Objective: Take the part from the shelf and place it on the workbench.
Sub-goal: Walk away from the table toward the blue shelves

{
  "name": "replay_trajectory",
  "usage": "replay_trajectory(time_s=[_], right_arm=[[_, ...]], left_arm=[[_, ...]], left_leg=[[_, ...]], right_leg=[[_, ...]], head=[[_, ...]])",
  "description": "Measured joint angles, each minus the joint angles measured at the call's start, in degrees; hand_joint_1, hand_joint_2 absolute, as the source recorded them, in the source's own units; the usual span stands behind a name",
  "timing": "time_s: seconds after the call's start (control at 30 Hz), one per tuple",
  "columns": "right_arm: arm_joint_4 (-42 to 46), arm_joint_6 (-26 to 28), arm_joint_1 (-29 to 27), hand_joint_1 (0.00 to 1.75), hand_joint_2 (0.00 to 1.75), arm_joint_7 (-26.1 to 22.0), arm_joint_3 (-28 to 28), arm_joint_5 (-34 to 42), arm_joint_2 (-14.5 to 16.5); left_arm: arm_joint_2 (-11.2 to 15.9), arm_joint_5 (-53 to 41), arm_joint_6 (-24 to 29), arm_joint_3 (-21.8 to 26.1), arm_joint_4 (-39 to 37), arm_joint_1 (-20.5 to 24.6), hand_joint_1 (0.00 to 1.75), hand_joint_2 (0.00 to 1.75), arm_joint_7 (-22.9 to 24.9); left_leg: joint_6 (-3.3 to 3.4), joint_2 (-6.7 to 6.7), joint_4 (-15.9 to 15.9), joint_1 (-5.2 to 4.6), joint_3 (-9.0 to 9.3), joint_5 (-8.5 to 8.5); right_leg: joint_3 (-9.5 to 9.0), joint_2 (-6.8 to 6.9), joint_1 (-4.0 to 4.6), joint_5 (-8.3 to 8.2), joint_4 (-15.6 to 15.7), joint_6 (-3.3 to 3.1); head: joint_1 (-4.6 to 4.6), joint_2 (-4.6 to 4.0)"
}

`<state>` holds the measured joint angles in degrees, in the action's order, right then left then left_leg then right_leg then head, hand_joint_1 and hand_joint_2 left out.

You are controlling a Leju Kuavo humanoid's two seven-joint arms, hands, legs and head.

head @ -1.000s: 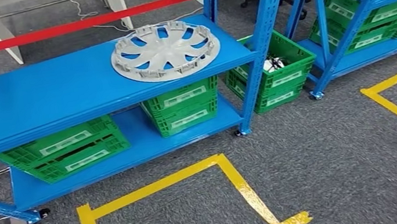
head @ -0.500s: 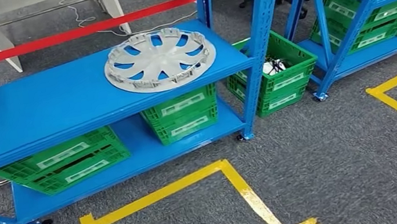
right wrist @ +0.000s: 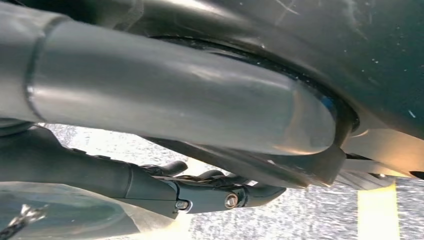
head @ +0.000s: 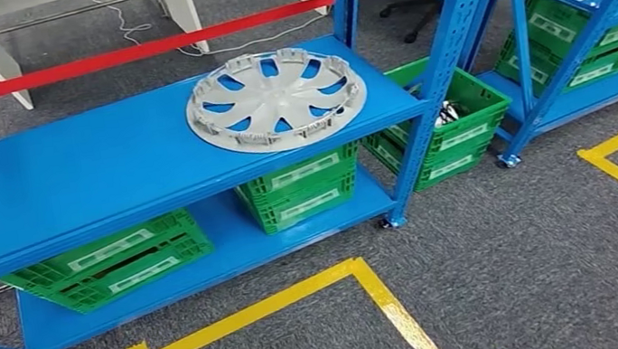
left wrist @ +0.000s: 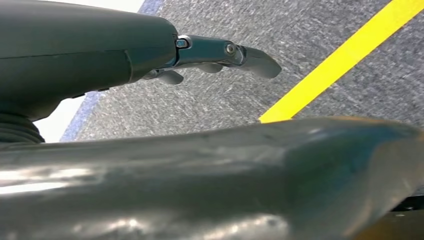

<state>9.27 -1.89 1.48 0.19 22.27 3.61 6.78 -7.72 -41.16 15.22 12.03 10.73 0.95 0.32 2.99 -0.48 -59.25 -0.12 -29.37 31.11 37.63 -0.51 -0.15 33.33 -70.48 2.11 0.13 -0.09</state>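
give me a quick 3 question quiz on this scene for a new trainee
1. True or false: the wheel cover lies on the blue shelf's top level.
2. Which sits directly under the wheel cover, on the lower level? A) a red box B) a green crate C) a tyre
3. Fill in: the tape outline on the carpet in front of the shelf is ____.

Key: 1 true; 2 B; 3 yellow

The left hand has a smooth dark grey cover with a ribbed collar, a thick glossy grey thumb, and slim dark fingers pinned with small silver screws. The right hand looks alike, its fingers black.
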Motion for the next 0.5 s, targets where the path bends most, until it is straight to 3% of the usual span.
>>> replay_trajectory(time_s=[0.07,0.1,0.17,0.27,0.33,0.4,0.43,0.47,0.5], right_arm=[[0.0,0.0,0.0,0.0,0.0,0.2,0.0,0.0,0.0],[0.0,-0.1,0.0,0.0,0.0,0.2,0.0,0.0,0.0],[0.0,-0.2,-0.1,0.0,0.0,0.3,0.0,0.0,0.0],[0.0,-0.3,-0.1,0.0,0.0,0.3,0.0,-0.1,0.1],[0.1,-0.3,-0.1,0.0,0.0,0.3,0.0,-0.2,0.2],[0.1,-0.3,-0.3,0.0,0.0,0.3,0.0,-0.3,0.2],[0.1,-0.3,-0.3,0.0,0.0,0.3,0.0,-0.3,0.2],[0.1,-0.3,-0.4,0.0,0.0,0.3,0.0,-0.4,0.2],[0.1,-0.3,-0.4,0.0,0.0,0.3,0.0,-0.5,0.2]], left_arm=[[0.0,0.0,0.0,0.0,0.0,-0.1,0.0,0.0,0.0],[0.0,0.0,0.0,0.0,0.0,0.0,0.0,0.0,-0.1],[0.0,0.1,0.0,0.0,-0.1,0.1,0.0,0.0,-0.1],[0.1,0.1,0.0,0.1,0.0,0.2,0.0,0.0,-0.2],[0.1,0.1,0.0,0.1,0.0,0.2,0.0,0.0,-0.2],[0.1,0.2,0.0,0.2,0.0,0.1,0.0,0.0,-0.2],[0.1,0.2,0.0,0.3,0.0,0.0,0.0,0.0,-0.2],[0.2,0.2,0.0,0.3,0.0,-0.1,0.0,0.0,-0.2],[0.2,0.2,0.0,0.3,0.0,-0.1,0.0,0.0,-0.2]], left_leg=[[-0.28,-0.22,0.0,-0.23,1.03,1.01],[-0.5,-0.26,0.0,-0.35,1.16,1.36],[-1.02,-0.24,0.1,-0.5,1.1,1.68],[-1.96,-0.12,-1.0,-0.55,0.93,2.83],[-2.74,-0.05,-6.8,-0.24,-1.93,5.24],[-3.31,-0.02,-13.9,0.29,-6.46,6.99],[-3.5,-0.02,-15.5,0.51,-7.98,6.42],[-3.62,-0.01,-15.1,0.68,-8.61,4.66],[-3.67,0.01,-12.5,0.78,-8.25,1.8]], right_leg=[[-2.3,0.06,0.16,-4.15,6.4,-0.56],[-3.18,0.07,0.24,-4.68,8.5,-0.85],[-4.01,-0.05,0.38,-4.06,9.9,-1.33],[-4.94,0.01,-0.19,-3.67,11.0,-1.98],[-5.98,0.3,-0.43,-3.29,11.6,-2.41],[-6.77,0.4,-0.47,-2.65,11.7,-2.6],[-7.23,0.32,-0.5,-2.26,11.7,-2.57],[-7.82,0.2,-0.55,-1.82,11.7,-2.46],[-8.56,0.1,-0.62,-1.31,11.7,-2.27]], head=[[-0.04,0.0],[-0.09,0.0],[-0.14,0.0],[-0.29,0.0],[-0.53,0.0],[-0.61,0.0],[-0.63,0.0],[-0.63,0.0],[-0.62,0.0]])
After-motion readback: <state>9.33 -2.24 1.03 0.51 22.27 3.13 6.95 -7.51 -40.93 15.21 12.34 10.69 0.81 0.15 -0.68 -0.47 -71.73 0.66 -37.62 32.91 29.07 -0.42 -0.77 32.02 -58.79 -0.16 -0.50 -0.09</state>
